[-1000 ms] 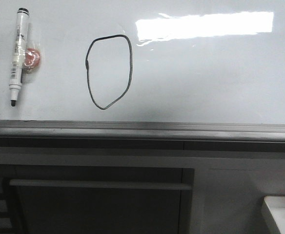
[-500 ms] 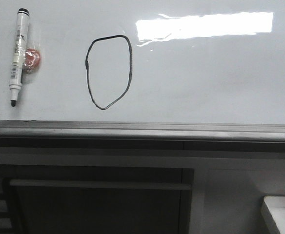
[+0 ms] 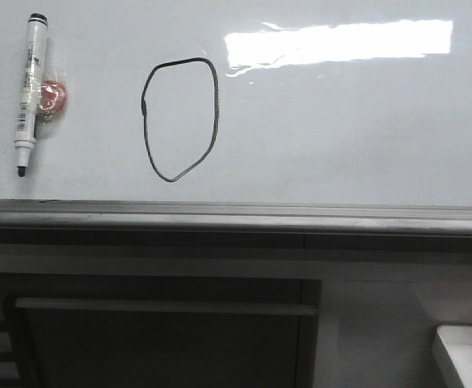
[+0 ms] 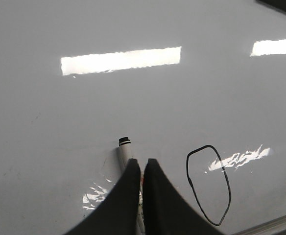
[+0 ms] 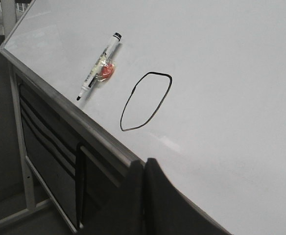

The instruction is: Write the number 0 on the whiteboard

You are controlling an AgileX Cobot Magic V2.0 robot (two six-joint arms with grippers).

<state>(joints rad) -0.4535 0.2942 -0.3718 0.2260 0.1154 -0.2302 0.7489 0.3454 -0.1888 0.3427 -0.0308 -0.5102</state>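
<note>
Glossy and glare-streaked, the whiteboard [image 3: 341,121] looks just as it did a second ago: nothing on it has shifted. Your number 0 [image 3: 180,119] stands closed, just right of the marker [image 3: 30,90] lying beside a red blob [image 3: 52,95]. Only your wrist views show the tools: the left gripper [image 4: 141,169] pinched together, empty, over the marker's lower half; the right gripper [image 5: 143,169] likewise closed, near the ledge [image 5: 84,125].
</note>
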